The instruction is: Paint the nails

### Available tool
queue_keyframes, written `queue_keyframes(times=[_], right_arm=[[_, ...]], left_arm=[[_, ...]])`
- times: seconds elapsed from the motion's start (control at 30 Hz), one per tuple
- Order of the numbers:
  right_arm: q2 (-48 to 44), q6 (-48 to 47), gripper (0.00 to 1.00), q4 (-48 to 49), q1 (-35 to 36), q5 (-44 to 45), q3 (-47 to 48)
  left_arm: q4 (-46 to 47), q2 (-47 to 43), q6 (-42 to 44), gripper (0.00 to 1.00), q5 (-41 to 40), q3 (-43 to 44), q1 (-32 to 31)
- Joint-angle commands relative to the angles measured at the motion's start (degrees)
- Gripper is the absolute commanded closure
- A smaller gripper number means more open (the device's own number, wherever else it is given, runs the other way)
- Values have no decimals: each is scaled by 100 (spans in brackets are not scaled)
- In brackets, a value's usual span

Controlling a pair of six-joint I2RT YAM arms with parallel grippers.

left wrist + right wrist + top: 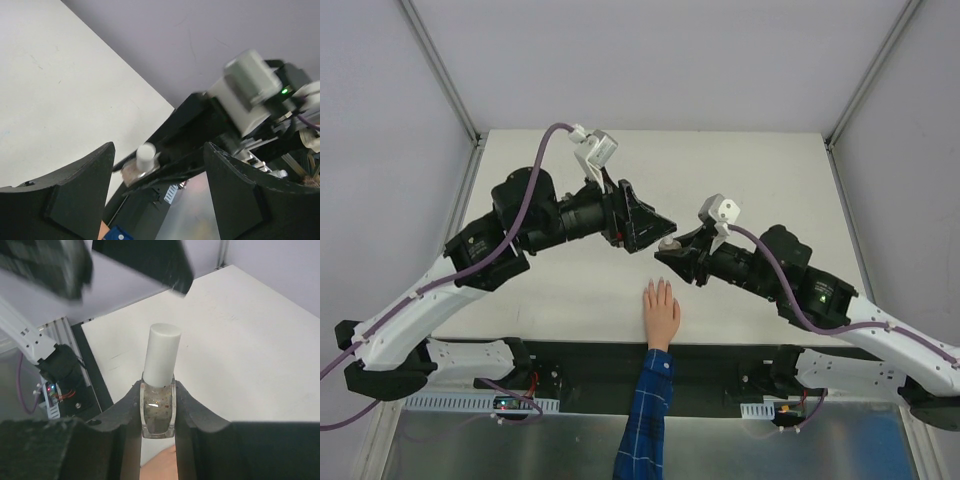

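Observation:
A flesh-coloured mannequin hand (661,310) with a blue plaid sleeve (645,420) lies flat at the table's near edge, fingers pointing away. Its nails (658,286) are too small to make out. Just beyond the fingertips my right gripper (672,254) is shut on a small glittery polish bottle (158,412). Its white cap (162,355) is on and stands up above the fingers (197,420). My left gripper (157,147) is open, with wide jaws and nothing between them. It faces the capped bottle (145,159) from a short way off, and its blurred fingers (145,260) hang beyond the cap.
The white table (760,180) has grey walls on three sides. A black strip with the arm bases (520,360) runs along the near edge. Part of the mannequin hand (160,467) shows under the bottle in the right wrist view.

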Motion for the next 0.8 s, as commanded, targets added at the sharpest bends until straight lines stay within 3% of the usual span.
queue_keyframes(times=[0.0, 0.27, 0.6, 0.77], right_arm=[[95, -16, 99, -112, -42, -875, 329], [183, -166, 100, -385, -165, -1254, 514], [402, -174, 100, -455, -218, -1536, 681], [420, -166, 100, -429, -226, -1483, 663]], left_arm=[[-1585, 544, 287, 32, 652, 1495, 122], [-2685, 598, 665, 36, 600, 1780, 140], [-2783, 738, 833, 37, 714, 1815, 149], [-2765, 844, 877, 46, 723, 1859, 149]])
